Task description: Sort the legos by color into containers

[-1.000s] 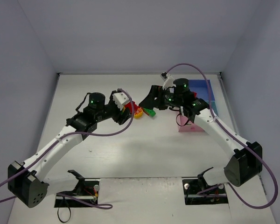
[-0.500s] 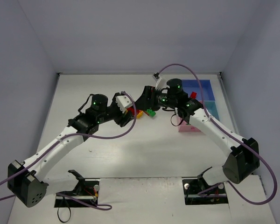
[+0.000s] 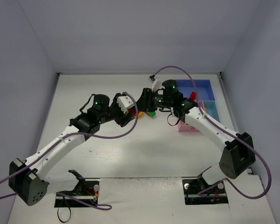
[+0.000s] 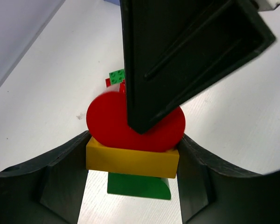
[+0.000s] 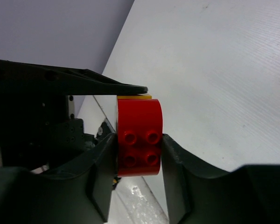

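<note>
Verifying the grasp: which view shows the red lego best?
Right wrist: red lego sits unblocked in the right gripper, studs facing the camera. Left wrist: a black finger covers part of it, stacked on the yellow lego. Top external: barely visible.

Top camera looks down from behind; both wrist cameras sit close on one red brick (image 5: pixel 139 116)

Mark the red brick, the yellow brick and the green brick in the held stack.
red brick (image 5: pixel 140 148): right wrist view, middle of its studded face.
yellow brick (image 4: pixel 130 162): left wrist view, its front side.
green brick (image 4: pixel 139 186): left wrist view, its face below the yellow one.
</note>
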Tool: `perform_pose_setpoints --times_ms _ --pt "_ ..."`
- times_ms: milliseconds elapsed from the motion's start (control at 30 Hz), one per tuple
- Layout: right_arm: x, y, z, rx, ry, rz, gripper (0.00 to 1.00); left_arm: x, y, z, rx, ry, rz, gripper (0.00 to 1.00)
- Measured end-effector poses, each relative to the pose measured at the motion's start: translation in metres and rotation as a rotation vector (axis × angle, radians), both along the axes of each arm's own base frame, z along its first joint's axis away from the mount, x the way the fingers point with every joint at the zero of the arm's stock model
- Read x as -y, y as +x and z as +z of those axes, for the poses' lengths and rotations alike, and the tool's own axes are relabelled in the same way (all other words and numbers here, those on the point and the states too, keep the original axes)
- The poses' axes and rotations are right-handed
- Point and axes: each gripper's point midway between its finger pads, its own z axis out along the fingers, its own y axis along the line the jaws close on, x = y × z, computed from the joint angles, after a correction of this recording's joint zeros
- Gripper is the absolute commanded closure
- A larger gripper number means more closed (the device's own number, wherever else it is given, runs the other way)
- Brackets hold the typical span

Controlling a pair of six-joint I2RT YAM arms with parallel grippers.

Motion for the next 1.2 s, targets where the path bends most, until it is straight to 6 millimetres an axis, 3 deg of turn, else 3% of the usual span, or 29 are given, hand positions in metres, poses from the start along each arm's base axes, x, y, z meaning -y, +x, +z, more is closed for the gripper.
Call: perform_pose_setpoints --times_ms 67,100,133,300,433,633,767,900,1100,1200 --pt "-0.001 0.000 0.002 0.001 0.007 0.007 0.79 -0.001 0.001 -0.002 -0.003 0.008 0.003 0.82" --pt "-0.001 0.000 0.001 0.000 0.006 0.003 0.92 -0.001 0.001 -0.003 -0.003 0.010 0.004 0.82" --pt "-0.001 0.000 0.002 0.002 0.006 0.005 0.99 -0.001 0.001 -0.003 -0.003 0.010 0.004 0.82" --pt "0.005 0.004 0.000 0.006 -0.005 -0.002 1.00 0.001 0.003 -0.004 -0.001 0.012 0.003 0.88" --pt "0.022 0.015 0.002 0.002 -0.003 -0.013 1.00 0.008 0.007 -0.007 0.009 0.008 -0.003 0.95" --pt "0.108 0.087 0.014 0.080 -0.058 -0.269 1.00 -0.004 0.006 -0.042 -0.073 0.083 0.035 0.99" --pt "0.146 0.105 0.018 0.123 -0.106 -0.368 1.00 -0.007 0.009 -0.054 -0.107 0.099 0.058 1.00" --pt "0.196 0.128 0.005 0.139 -0.220 -0.544 1.00 -0.012 0.015 -0.061 -0.170 0.073 0.120 1.00" --pt "0.286 0.181 -0.017 0.145 -0.459 -0.904 0.99 -0.012 0.036 -0.042 -0.271 -0.065 0.269 1.00" --pt "0.312 0.202 -0.042 0.117 -0.556 -0.995 0.95 -0.008 0.044 -0.023 -0.293 -0.158 0.323 1.00"
